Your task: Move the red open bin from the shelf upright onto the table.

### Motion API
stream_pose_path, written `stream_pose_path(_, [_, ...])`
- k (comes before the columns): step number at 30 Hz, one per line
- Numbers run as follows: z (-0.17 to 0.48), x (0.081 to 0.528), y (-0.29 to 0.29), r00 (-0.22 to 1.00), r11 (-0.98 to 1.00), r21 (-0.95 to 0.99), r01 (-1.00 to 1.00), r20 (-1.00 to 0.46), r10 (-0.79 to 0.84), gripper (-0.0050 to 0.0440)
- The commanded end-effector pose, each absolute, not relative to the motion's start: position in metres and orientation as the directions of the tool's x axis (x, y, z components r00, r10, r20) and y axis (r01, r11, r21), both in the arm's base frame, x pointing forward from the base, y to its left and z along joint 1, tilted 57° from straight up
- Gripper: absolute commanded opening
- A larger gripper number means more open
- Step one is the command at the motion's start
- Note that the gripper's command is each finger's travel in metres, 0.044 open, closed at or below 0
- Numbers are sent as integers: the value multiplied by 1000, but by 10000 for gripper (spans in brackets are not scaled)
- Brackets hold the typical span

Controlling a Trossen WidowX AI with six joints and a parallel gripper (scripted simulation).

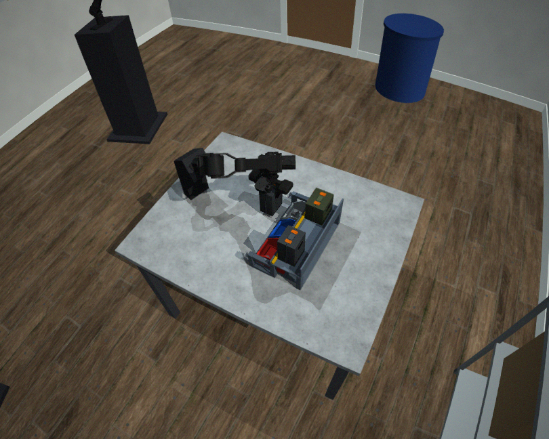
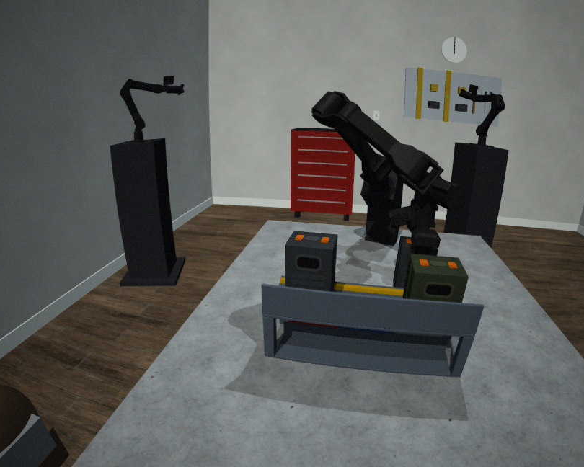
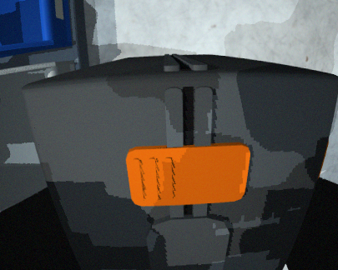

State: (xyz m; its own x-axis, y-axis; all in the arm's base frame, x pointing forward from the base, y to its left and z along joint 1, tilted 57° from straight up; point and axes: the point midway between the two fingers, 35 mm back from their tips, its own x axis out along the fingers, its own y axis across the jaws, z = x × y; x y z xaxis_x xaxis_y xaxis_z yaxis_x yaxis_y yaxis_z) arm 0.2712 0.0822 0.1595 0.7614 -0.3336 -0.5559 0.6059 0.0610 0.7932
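The pincer (image 1: 271, 187) (image 2: 417, 246) (image 3: 178, 167) is clamped on an upright dark case (image 1: 269, 204) (image 2: 401, 264) (image 3: 93, 125); it should sit level on the bench (image 1: 171, 245) (image 2: 332, 437) (image 3: 168, 29) before release, well clear of the red bin (image 1: 266, 248) (image 2: 312, 323).

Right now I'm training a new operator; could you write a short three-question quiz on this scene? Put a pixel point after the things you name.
1. True or false: the red bin (image 1: 266, 248) is in the gripper (image 1: 271, 196) (image 2: 425, 251).
2. Multiple choice: which case stands on the shelf (image 1: 321, 248) (image 2: 370, 312) beside the yellow strip (image 1: 299, 222) (image 2: 368, 289), along with a dark grey one?
A) white
B) olive green
C) purple
3. Fill in: the latch filling the middle of the wrist view is ____.

Key: 1. False; 2. B; 3. orange
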Motion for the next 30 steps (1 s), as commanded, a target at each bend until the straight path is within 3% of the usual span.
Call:
stream_pose_path(1, [168,269,87,782,56,809,585,-544,-306,0])
stream_pose_path(30, [168,269,87,782,56,809,585,-544,-306,0])
